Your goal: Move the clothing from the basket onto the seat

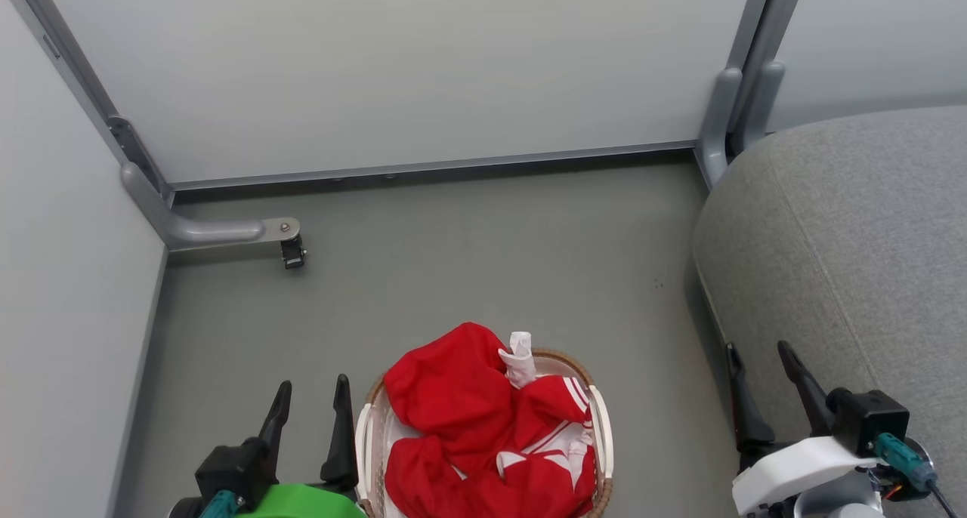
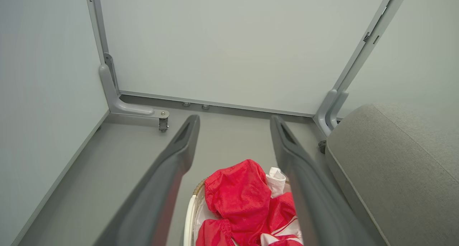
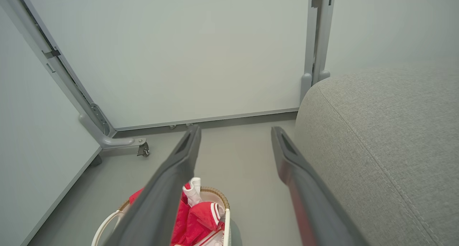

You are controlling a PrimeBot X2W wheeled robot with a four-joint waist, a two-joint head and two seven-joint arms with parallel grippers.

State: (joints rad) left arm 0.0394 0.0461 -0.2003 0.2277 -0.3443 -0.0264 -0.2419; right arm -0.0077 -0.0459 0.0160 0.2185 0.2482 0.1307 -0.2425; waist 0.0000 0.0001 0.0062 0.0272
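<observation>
The clothing (image 1: 468,420) is seen heaped inside the basket (image 1: 602,427), which is set on the floor (image 1: 468,246). The left gripper (image 1: 313,388) is held just left of the basket, the right gripper (image 1: 757,348) well to its right, both with fingers spread and empty. The seat (image 1: 854,261) is found right of the basket.

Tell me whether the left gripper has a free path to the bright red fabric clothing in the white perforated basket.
Probably yes: the left gripper is open beside the basket, and the clothing lies heaped uncovered.
</observation>
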